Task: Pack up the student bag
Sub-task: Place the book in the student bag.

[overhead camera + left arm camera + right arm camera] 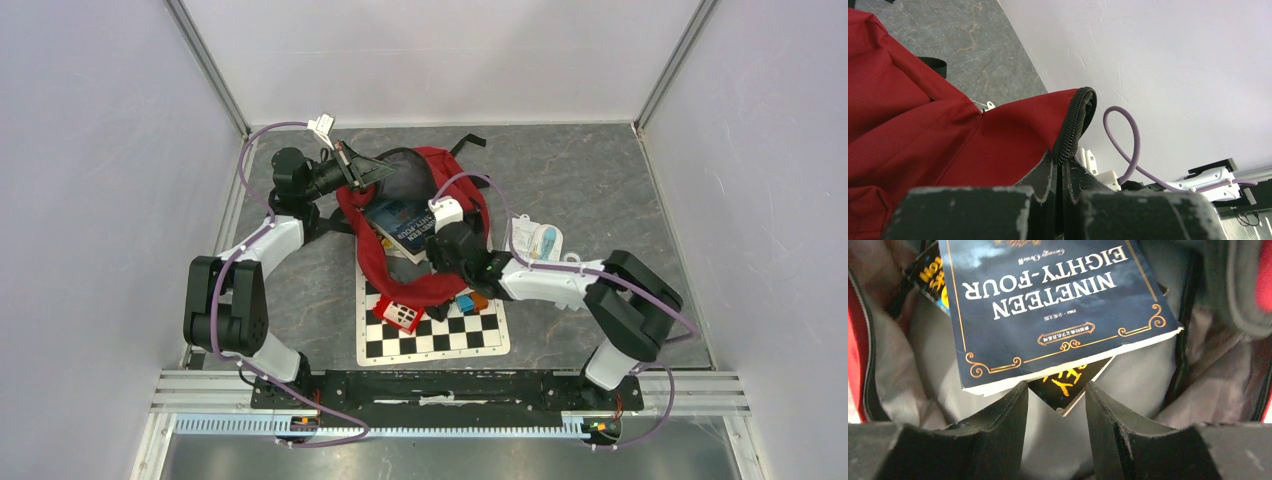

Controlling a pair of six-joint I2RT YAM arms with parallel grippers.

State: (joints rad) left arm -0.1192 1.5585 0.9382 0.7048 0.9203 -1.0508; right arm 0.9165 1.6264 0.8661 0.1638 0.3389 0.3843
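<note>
The student bag [455, 172], red with grey lining [1138, 375], lies open in the middle of the table. My left gripper [362, 172] is shut on the bag's black zipper rim [1074, 131] and holds that edge up; in the left wrist view the gripper [1062, 162] pinches the rim. My right gripper [447, 240] reaches into the opening. In the right wrist view the gripper [1055, 390] stands open with nothing gripped. Just past its fingertips a dark blue book [1048, 305] lies inside the bag on a black book with yellow lettering [1070, 385].
A chessboard mat [435, 330] lies in front of the bag, with a red and white box [400, 315] and small blue and orange blocks [470, 300] on it. A white packet [535, 240] lies right of the bag. Walls close in on three sides.
</note>
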